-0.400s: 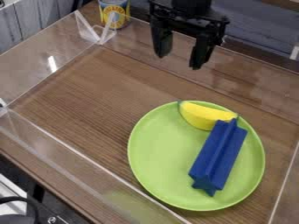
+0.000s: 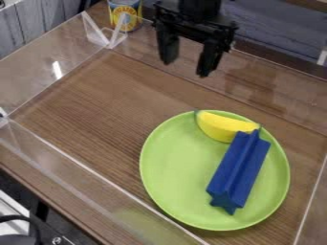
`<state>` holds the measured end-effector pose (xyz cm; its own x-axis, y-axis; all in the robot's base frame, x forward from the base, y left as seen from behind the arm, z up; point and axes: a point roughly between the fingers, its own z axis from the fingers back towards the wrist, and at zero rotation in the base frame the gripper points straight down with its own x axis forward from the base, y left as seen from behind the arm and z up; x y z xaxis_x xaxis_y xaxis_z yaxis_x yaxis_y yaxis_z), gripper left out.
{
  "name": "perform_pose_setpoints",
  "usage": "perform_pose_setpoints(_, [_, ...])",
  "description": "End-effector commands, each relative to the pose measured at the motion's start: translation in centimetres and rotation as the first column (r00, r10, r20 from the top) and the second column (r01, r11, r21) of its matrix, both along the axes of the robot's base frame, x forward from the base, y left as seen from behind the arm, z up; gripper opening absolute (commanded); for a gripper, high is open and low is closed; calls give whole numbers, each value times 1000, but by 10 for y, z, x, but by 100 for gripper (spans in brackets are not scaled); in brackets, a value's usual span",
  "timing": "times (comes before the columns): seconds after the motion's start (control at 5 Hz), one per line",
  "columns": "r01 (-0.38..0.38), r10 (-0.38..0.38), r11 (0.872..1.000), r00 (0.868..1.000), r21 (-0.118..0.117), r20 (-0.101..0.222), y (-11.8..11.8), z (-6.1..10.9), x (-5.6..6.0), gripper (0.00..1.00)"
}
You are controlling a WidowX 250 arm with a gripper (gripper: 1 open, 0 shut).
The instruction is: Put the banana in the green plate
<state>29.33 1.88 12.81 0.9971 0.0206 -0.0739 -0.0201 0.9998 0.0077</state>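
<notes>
The small yellow banana (image 2: 225,124) lies on the far part of the large lime-green plate (image 2: 173,172), at the front right of the wooden table. Right against it, a long blue ridged block (image 2: 238,170) rests on the same plate. My black gripper (image 2: 186,55) hangs at the back of the table, well above and behind the plate. It points down, its fingers stand apart, and nothing is between them.
A yellow printed cup (image 2: 122,13) stands at the back left. Clear acrylic walls (image 2: 57,67) ring the table on the left and front. Bare wooden tabletop (image 2: 96,115) lies left of the plate.
The gripper has shifted a little to the left at the back of the table, still open. The banana, block and plate have not moved.
</notes>
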Motion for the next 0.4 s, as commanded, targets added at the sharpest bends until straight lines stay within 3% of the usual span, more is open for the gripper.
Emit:
perform_pose_setpoints(0.0, [-2, 1, 1000, 998, 15, 66, 17, 15, 11, 100])
perform_pose_setpoints(0.2, [-10, 8, 1000, 996, 23, 90, 33, 21, 17, 100])
